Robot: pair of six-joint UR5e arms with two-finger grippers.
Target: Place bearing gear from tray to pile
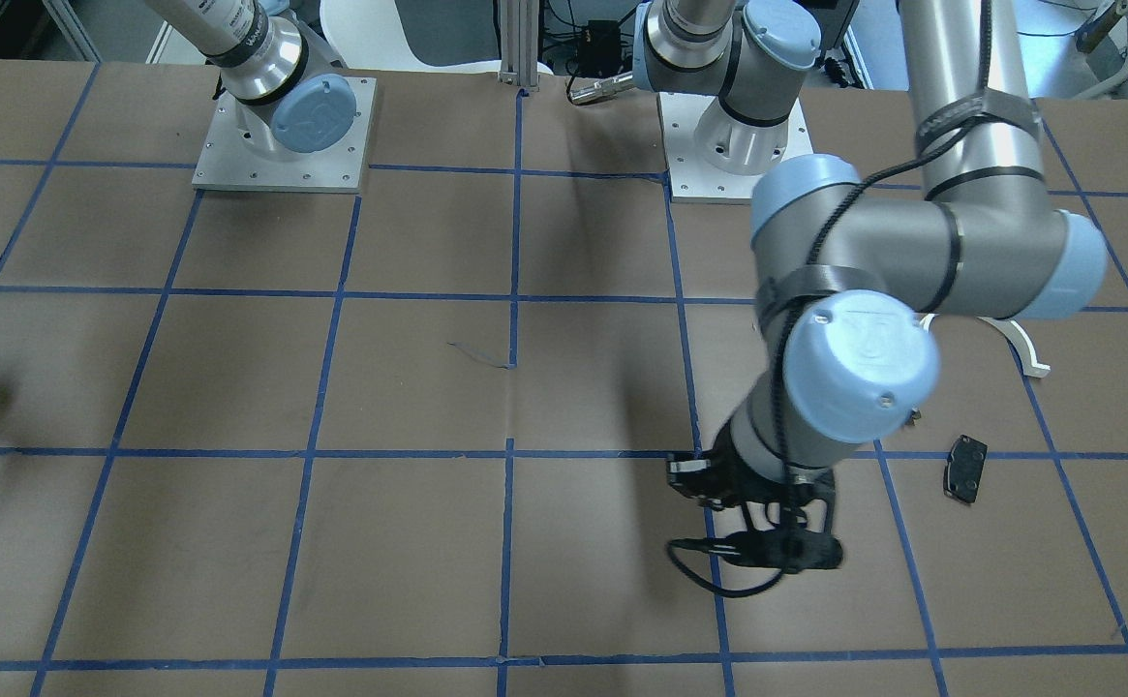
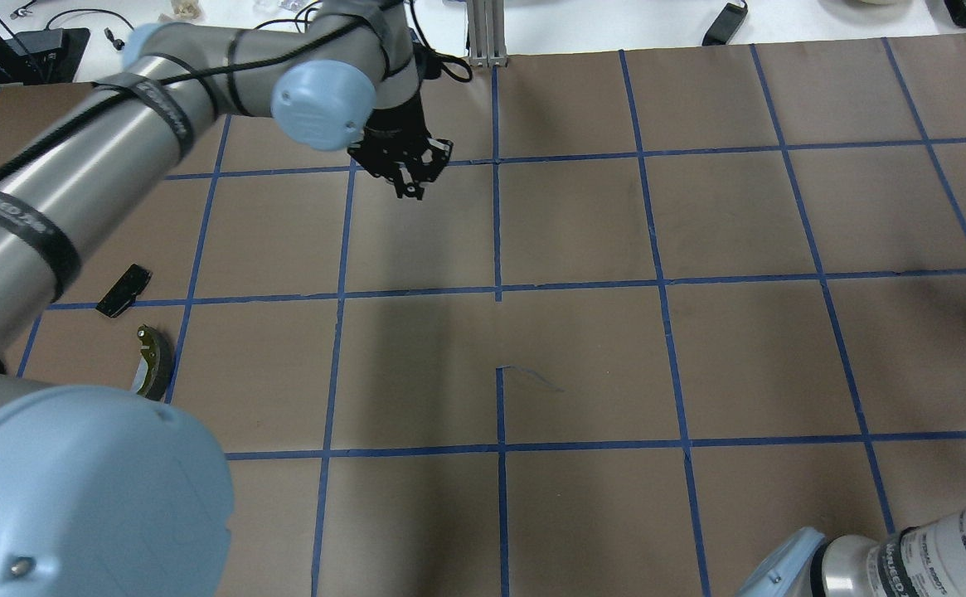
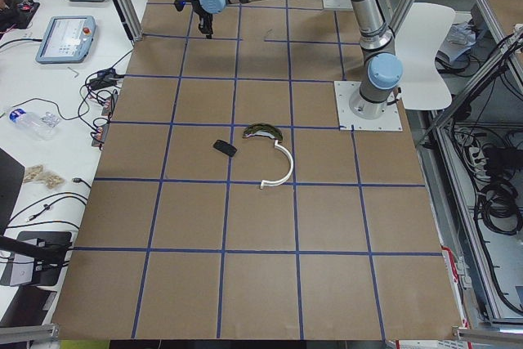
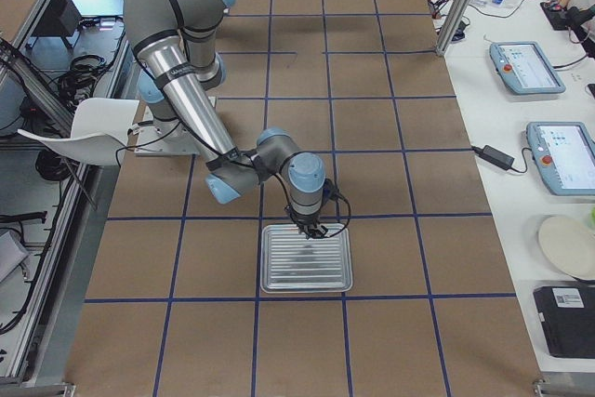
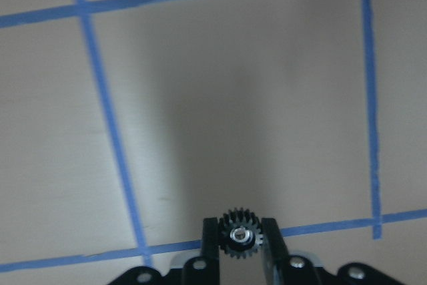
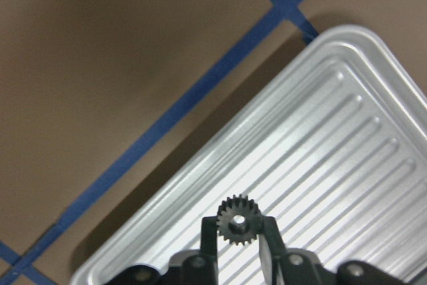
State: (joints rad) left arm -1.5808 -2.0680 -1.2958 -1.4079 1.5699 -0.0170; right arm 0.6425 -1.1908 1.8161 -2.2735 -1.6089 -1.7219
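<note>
Left gripper (image 2: 410, 186): clamped on bearing gear (image 5: 239, 234), above table (image 2: 574, 356).
Pile (image 3: 261, 130) (brake shoe (image 2: 157, 362), brake pad (image 2: 123, 290)): robot-ward and leftward of it, well apart.
Right gripper (image 6: 239, 228): clamps second gear (image 6: 238, 220) over tray (image 6: 347, 131), far off.

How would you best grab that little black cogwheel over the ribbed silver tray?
By its toothed rim, pinched on two opposite sides, coming straight down from above. The gear faces the wrist camera flat-on, hole upward, so only its thin round edge offers two opposing surfaces to close on. The right hand appears to hold it just so over the tray.
</note>
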